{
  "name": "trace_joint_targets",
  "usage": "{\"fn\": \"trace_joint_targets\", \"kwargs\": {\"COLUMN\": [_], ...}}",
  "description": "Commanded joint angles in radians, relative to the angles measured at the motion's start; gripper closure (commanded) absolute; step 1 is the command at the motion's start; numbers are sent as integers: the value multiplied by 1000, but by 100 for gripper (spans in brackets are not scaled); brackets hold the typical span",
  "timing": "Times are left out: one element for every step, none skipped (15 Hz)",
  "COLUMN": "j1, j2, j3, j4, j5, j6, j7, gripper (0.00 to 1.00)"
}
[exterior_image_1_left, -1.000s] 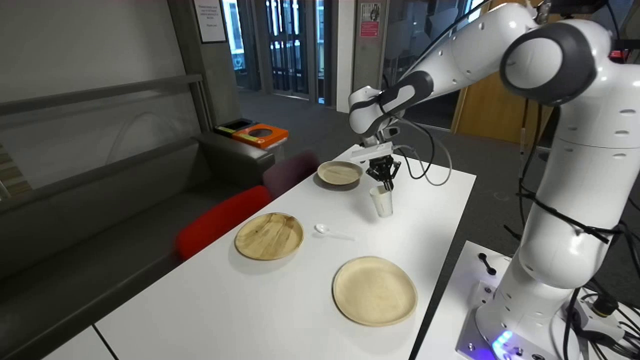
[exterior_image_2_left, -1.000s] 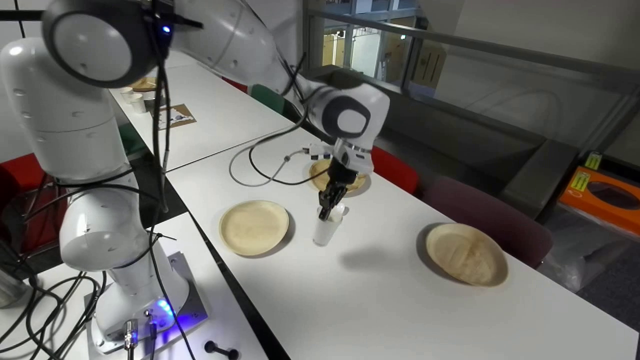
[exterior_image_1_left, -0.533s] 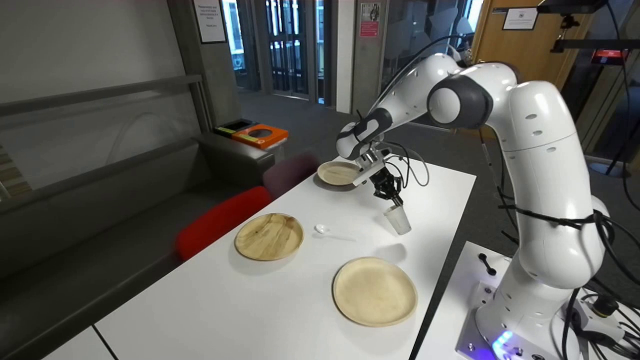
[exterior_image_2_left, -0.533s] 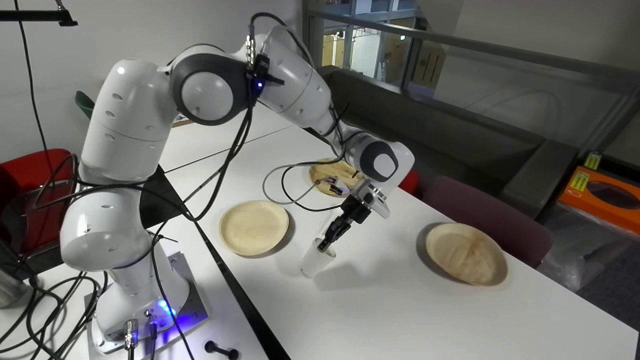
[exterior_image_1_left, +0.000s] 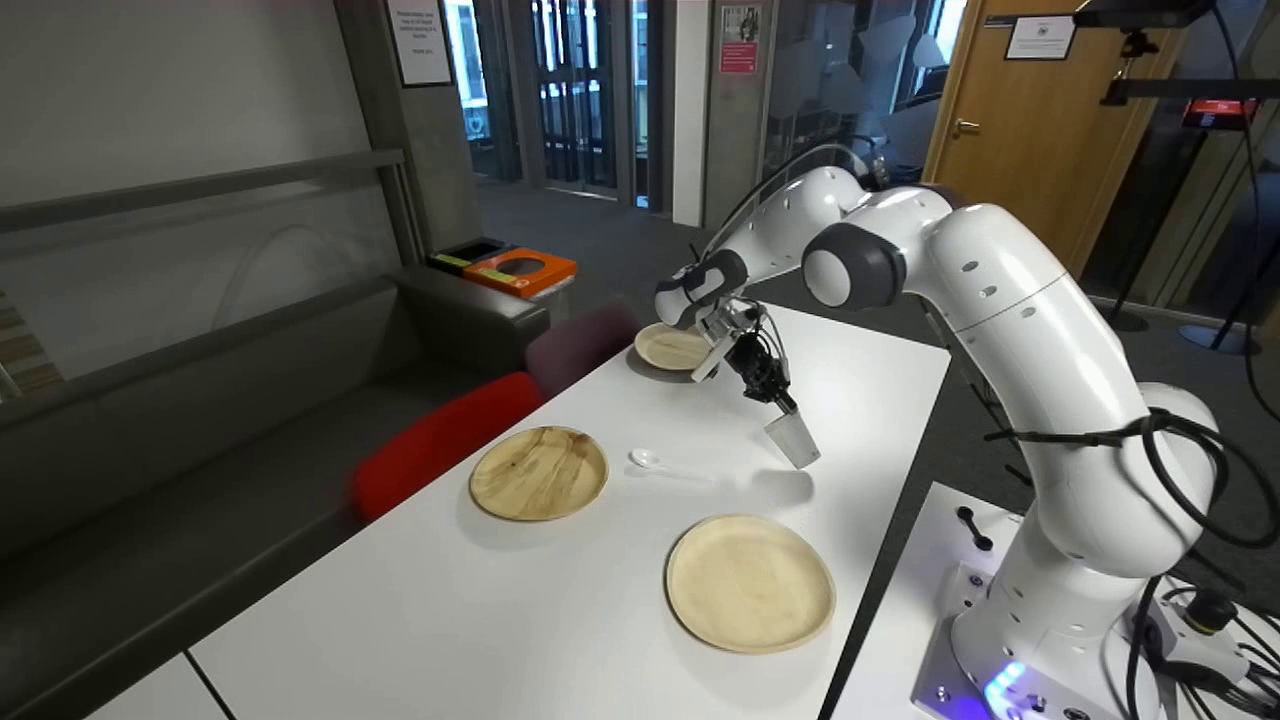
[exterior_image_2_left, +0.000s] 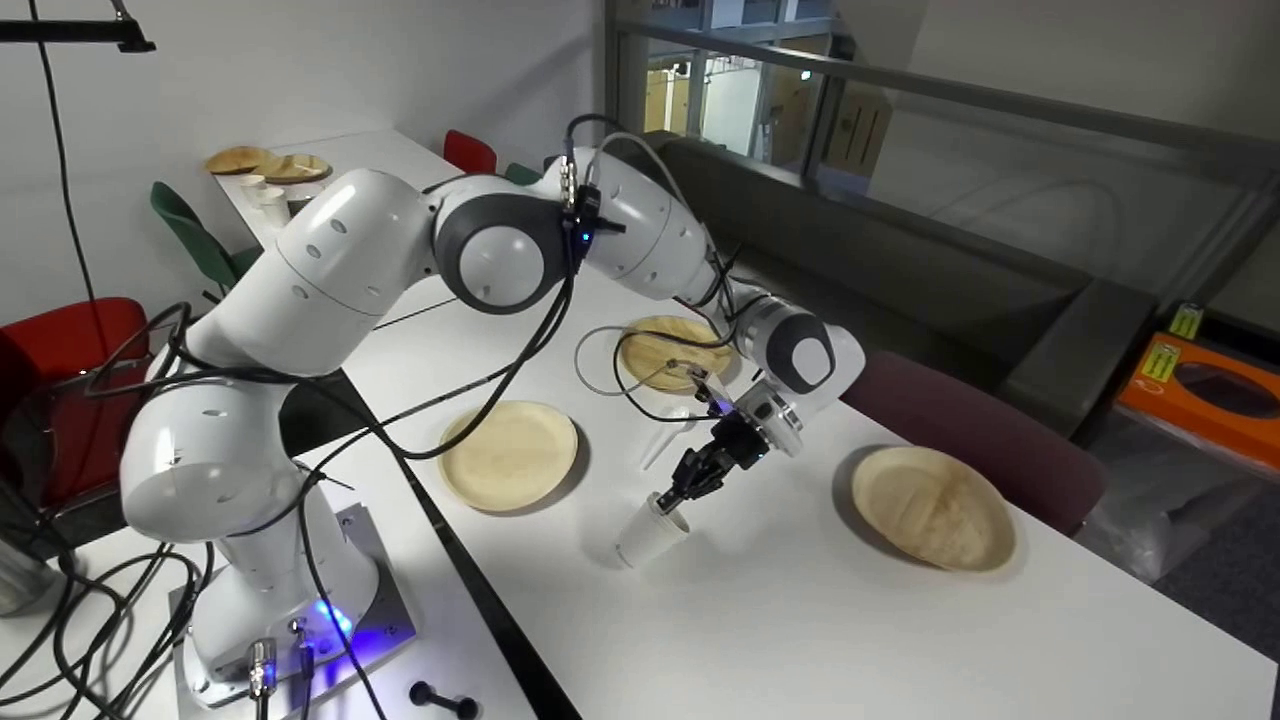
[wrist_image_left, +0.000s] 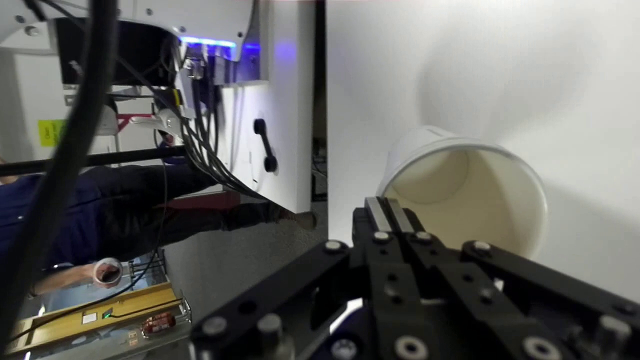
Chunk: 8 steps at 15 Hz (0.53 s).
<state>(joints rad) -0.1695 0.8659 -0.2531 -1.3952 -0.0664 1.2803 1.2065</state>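
1. white bench (exterior_image_1_left: 480, 620), with a tilted white cup (exterior_image_2_left: 655, 538) held above it.
2. arm (exterior_image_1_left: 1010, 280) arched over the bench, its far end slanted downward.
3. tool (wrist_image_left: 384, 204) pinching the cup's rim.

In an exterior view you're up high, a fair way back, looking down the long table (exterior_image_1_left: 480, 620): robot base (exterior_image_1_left: 1060, 610) near right, sofa (exterior_image_1_left: 250, 430) left, wooden door (exterior_image_1_left: 1035, 150) far right. In an exterior view it's also high, tilted down, with the base near left and a green chair (exterior_image_2_left: 190, 228) far left. Both exterior views cover the plates (exterior_image_2_left: 512, 465) and the cup (exterior_image_2_left: 652, 538), pretty much from opposite ends. Wrist view's super close, just behind the gripper (wrist_image_left: 384, 201), turned sideways, peering into the cup and back at the base.
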Motion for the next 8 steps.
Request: {"fn": "trace_joint_targets", "kwargs": {"j1": [22, 29, 40, 52, 68, 84, 103, 52], "j2": [69, 71, 61, 50, 34, 20, 4, -24], "j3": [-36, -41, -46, -53, -60, -68, -77, -14], "j4": [119, 128, 121, 112, 99, 84, 64, 61], "j5": [-39, -58, -82, -111, -147, -184, -224, -164], "j6": [94, 130, 170, 205, 235, 265, 296, 284], "j7": [80, 96, 111, 123, 130, 140, 151, 16], "gripper": [99, 99, 99, 99, 99, 99, 99, 99]}}
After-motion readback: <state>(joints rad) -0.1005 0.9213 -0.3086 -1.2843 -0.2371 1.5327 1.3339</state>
